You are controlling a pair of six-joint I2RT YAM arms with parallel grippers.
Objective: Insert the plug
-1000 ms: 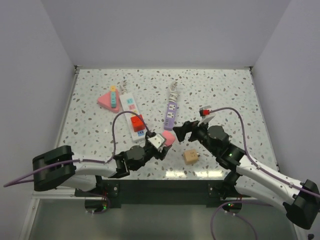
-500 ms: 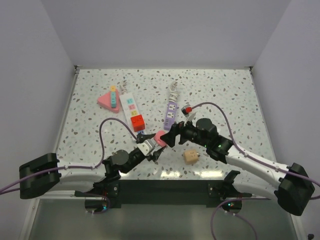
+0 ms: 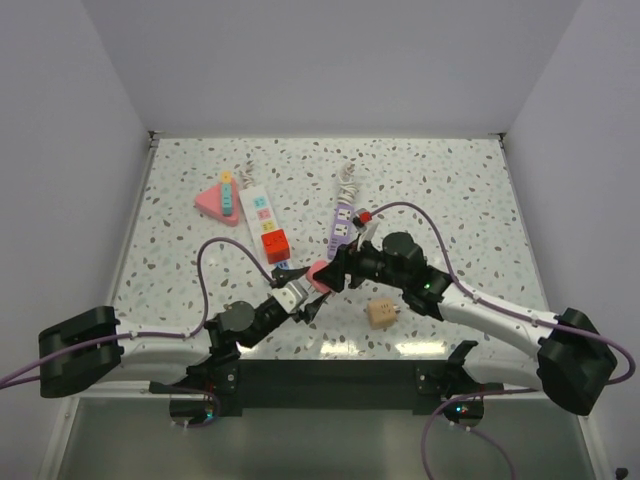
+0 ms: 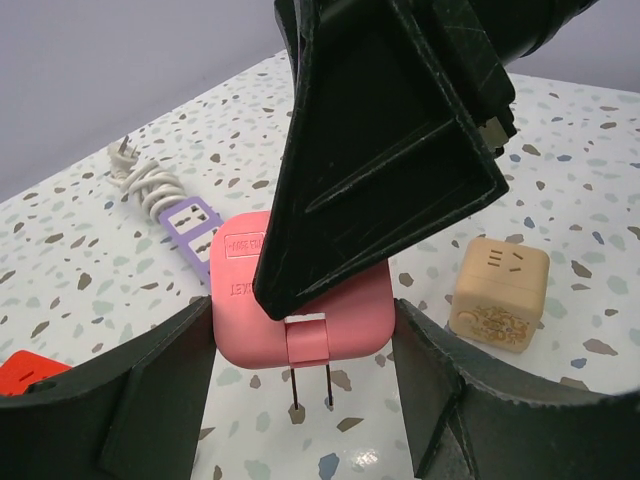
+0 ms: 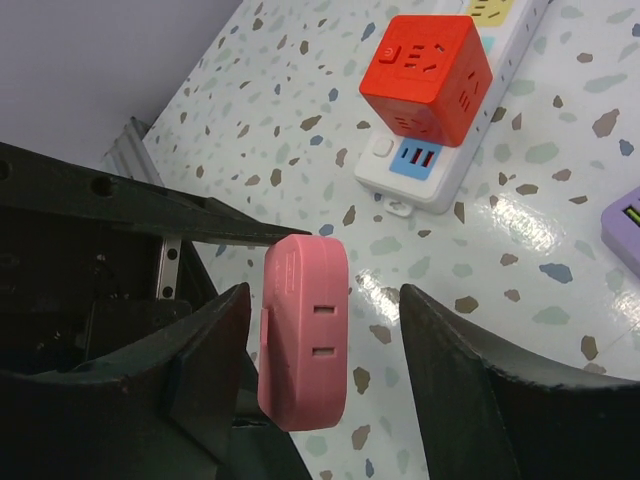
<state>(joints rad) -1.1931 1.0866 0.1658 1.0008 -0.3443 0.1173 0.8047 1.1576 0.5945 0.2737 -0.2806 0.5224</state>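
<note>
Apparently gripped by left jaws, pink plug sits between right jaws.

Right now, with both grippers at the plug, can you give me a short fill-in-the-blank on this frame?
The left gripper is shut on the ___ plug.
Its two prongs point straight ___.
The red cube sits on the ___ power strip.
The right gripper has a jaw on either side of the plug, and they are ___.

Missing words: pink; down; white; open.
</note>
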